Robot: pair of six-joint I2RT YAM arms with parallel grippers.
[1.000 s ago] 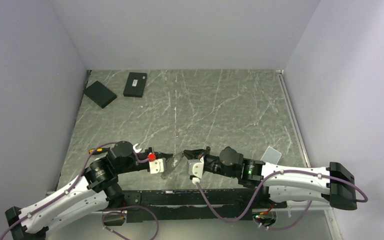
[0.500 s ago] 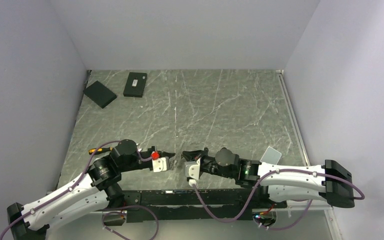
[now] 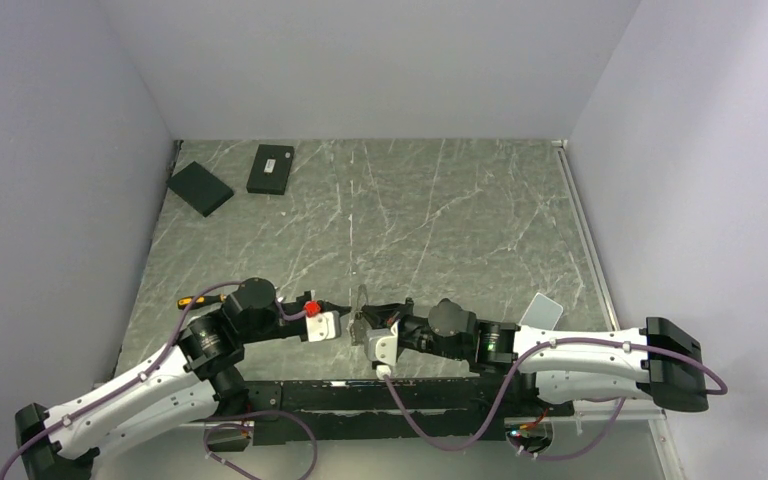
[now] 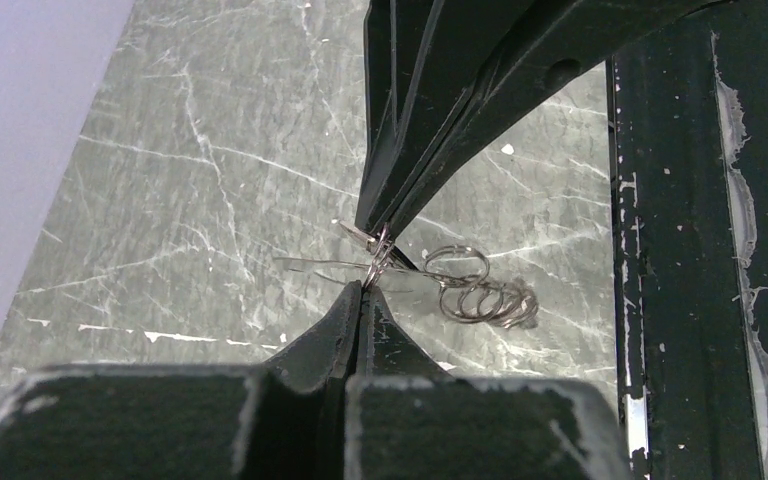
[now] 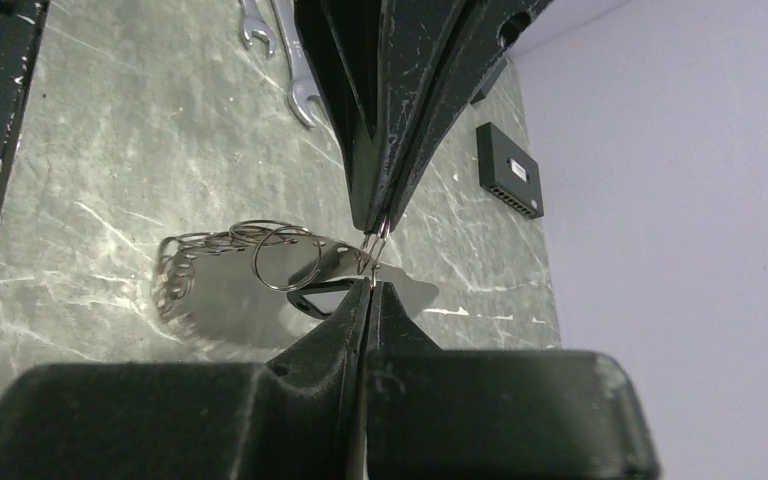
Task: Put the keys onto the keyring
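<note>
Where the two arms meet over the near edge of the grey marbled worktop [image 3: 440,220], the left tool [image 4: 360,295] and the right tool [image 5: 370,290] are each seen clamped shut, tip against tip, on one thin wire loop of the keyring [image 4: 465,290]. Its remaining coils are bunched just beside the tips (whether they touch the worktop cannot be told).

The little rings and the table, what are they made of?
The rings look like thin metal wire, silvery and shiny, catching bright glints. The table looks like dark grey-green stone with white veins, though it may be only a printed pattern.
</note>
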